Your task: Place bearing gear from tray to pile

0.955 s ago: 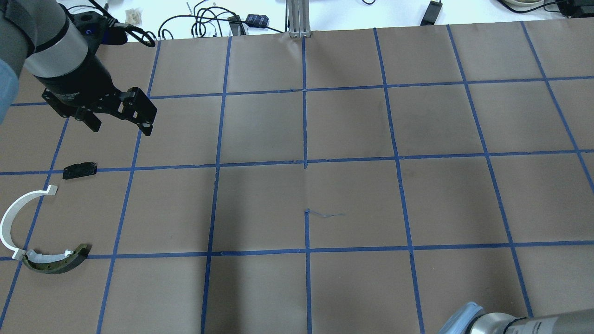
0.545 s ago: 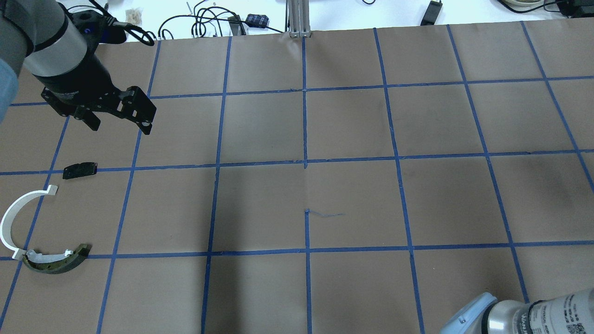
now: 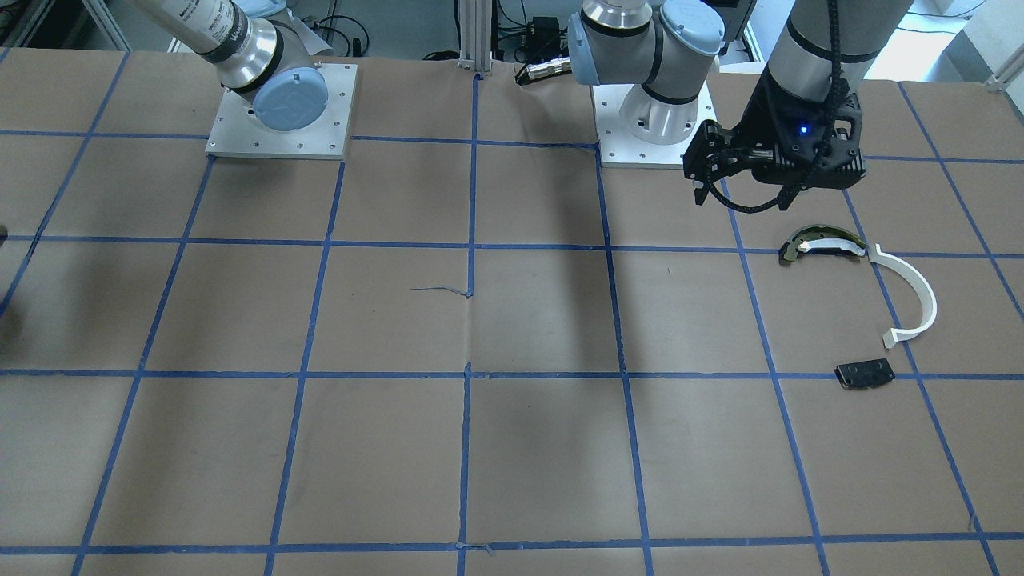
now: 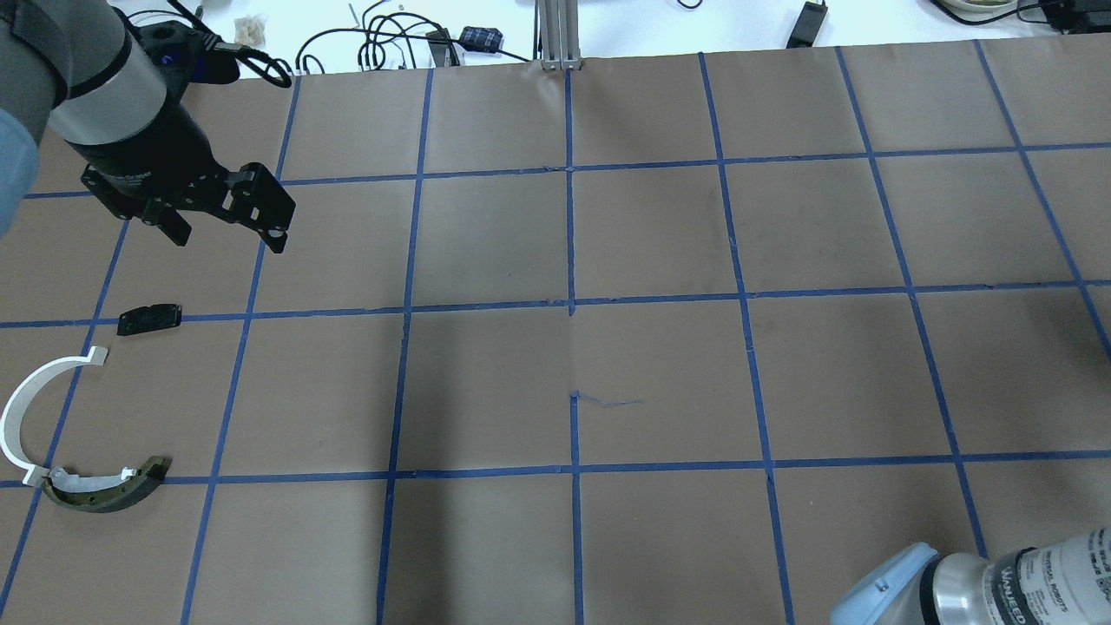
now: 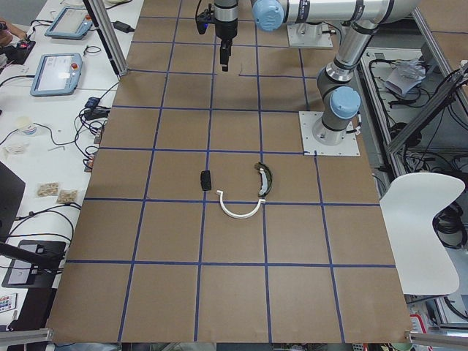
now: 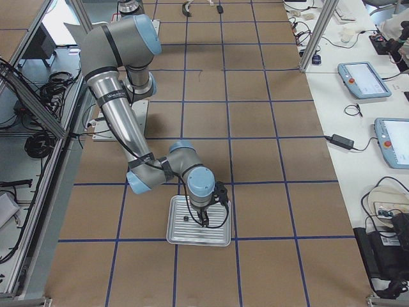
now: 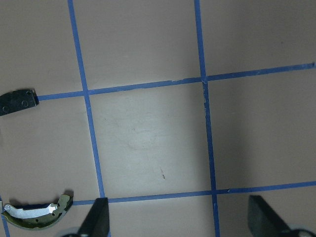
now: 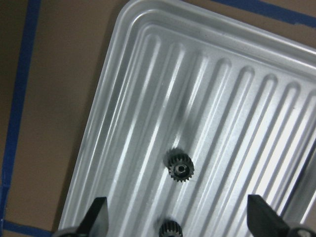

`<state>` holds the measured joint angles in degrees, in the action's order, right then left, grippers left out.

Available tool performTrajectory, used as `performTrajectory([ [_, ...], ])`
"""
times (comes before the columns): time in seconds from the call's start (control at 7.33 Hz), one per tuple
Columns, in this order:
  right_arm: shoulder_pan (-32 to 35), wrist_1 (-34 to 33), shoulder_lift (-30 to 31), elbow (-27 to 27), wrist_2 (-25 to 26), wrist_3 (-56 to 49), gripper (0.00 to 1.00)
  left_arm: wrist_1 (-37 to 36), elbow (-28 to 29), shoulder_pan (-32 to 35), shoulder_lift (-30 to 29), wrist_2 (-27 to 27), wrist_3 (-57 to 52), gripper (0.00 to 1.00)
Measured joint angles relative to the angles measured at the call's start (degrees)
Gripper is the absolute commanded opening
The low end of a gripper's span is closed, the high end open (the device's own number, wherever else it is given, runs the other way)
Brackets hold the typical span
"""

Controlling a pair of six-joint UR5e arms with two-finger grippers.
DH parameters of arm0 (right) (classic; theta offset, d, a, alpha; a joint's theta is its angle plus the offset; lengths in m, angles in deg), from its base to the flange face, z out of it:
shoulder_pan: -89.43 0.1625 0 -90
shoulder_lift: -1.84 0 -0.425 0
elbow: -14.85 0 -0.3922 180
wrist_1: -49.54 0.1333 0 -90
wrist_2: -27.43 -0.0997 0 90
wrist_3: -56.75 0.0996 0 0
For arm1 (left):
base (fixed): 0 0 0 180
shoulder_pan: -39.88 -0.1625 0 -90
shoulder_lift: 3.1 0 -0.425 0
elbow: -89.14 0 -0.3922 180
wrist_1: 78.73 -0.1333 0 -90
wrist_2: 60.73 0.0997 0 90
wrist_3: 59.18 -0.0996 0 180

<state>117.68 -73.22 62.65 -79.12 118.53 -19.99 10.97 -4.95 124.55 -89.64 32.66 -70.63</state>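
Two gears are seen on tray [image 8: 148, 74], one 12 o'clock from spread right gripper [image 8: 176, 217]; left gripper [image 7: 177, 219] is held spread.

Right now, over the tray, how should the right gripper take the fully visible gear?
Probably across its toothed rim, straight down from above: the gear lies flat on the ribbed tray, bore up, so opposite teeth are the only graspable faces.
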Motion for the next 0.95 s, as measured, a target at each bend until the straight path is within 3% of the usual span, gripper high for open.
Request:
performTrajectory([
  [0.14,0.0,-1.0,-1.2,-0.1,-0.1,1.7,0.93,0.0,-0.1,0.1,0.0,0.0,0.0,1.0],
  [0.55,0.0,-4.3,-3.5,-0.5,0.3,6.0,0.69,-0.1,-0.2,0.1,-0.2,0.0,-0.1,1.0],
  [0.82,0.4,-4.4,-3.8,-0.5,0.9,8.0,0.34,-0.3,-0.4,0.1,-0.2,0.0,-0.2,1.0],
  [0.95,0.5,-4.4,-3.8,-0.5,1.0,8.2,0.11,-0.5,-0.4,0.1,-0.1,-0.1,-0.2,1.0],
])
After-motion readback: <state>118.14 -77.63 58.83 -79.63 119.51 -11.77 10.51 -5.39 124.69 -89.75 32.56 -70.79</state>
